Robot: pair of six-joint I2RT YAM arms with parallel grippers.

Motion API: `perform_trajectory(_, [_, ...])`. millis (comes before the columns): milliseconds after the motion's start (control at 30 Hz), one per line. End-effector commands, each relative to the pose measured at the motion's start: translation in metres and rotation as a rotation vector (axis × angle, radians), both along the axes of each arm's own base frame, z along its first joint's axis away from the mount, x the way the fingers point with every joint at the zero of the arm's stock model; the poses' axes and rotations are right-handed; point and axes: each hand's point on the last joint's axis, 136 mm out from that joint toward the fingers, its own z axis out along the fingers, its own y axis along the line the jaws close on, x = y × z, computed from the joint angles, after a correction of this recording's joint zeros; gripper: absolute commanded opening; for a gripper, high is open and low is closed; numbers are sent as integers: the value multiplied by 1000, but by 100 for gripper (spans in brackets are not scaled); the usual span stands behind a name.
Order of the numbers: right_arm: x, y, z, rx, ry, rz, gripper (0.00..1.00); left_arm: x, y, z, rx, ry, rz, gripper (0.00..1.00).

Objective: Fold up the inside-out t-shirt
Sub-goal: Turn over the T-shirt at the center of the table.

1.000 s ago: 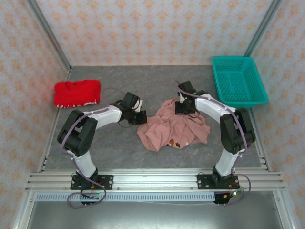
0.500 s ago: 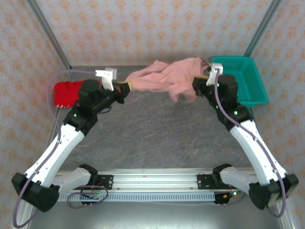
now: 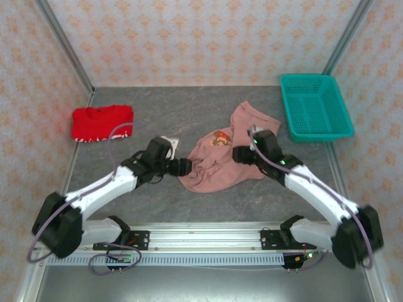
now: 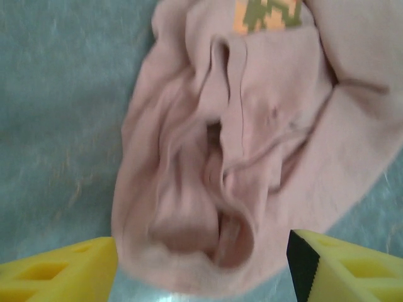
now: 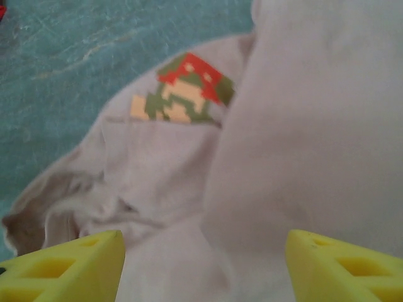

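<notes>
Left hand (image 3: 181, 167) sits low over the worktop (image 3: 208, 207), fingers spread wide and empty. The rumpled left edge of the inside-out t-shirt (image 3: 217, 165) lies just ahead of and between them, well placed, I judge, for a fresh hold on a hem. Shirt bunched mid-worktop, pixel print (image 3: 220, 138) facing up, not yet flattened. Right hand (image 3: 239, 155) likewise spread and holding nothing, hovering at the shirt's right side over a raised fold.
</notes>
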Motion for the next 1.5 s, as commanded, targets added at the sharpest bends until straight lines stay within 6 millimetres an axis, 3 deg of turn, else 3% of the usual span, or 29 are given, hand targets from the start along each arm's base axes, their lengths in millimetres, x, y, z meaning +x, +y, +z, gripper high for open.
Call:
perform_trajectory(0, [26,5,-19,-99,39,-16,69,32,-10,-6,50,8,28,73])
perform_trajectory(100, [36,20,-34,-71,78,-3,68,47,-29,-16,52,45,-12,70])
perform_trajectory(233, [43,-7,-62,-197,147,-95,68,57,-67,-16,39,41,-100,64])
perform_trajectory(367, [43,-8,-84,-200,191,-107,66,72,-75,-39,85,89,-68,58])
perform_trajectory(500, [52,-17,-86,-184,179,-151,39,89,-89,-55,71,112,-63,47])
perform_trajectory(567, [55,-26,-75,-169,147,-178,25,96,-90,-66,102,119,-53,35])
perform_trajectory(633, [53,-35,-60,-155,113,-200,9,105,-90,-64,115,95,-51,21])
perform_trajectory(700, [49,-44,-46,-149,76,-217,0,112,-93,-56,95,72,-60,9])
perform_trajectory(767, [43,-54,-26,-135,30,-242,0,118,-95,-44,62,42,-72,0])
perform_trajectory(833, [35,-66,-3,-117,-29,-276,0,120,-91,-28,30,8,-74,0])
perform_trajectory(933, [21,-78,31,-65,-120,-305,0,118,-67,13,-43,-77,-35,0])
perform_trajectory(1000, [15,-67,45,-13,-156,-237,0,110,-49,37,-98,-120,-6,0])
perform_trajectory(1067, [13,-43,42,44,-127,-136,9,102,-32,54,-109,-156,20,0])
perform_trajectory(1200, [25,-8,8,-120,-56,-48,45,91,-19,59,-84,-164,19,0])
perform_trajectory(1333, [48,17,-22,-123,0,-19,58,87,-22,53,-89,-138,2,0])
perform_trajectory(1467, [75,39,-33,-79,24,-21,63,85,-24,44,-85,-111,-8,0])
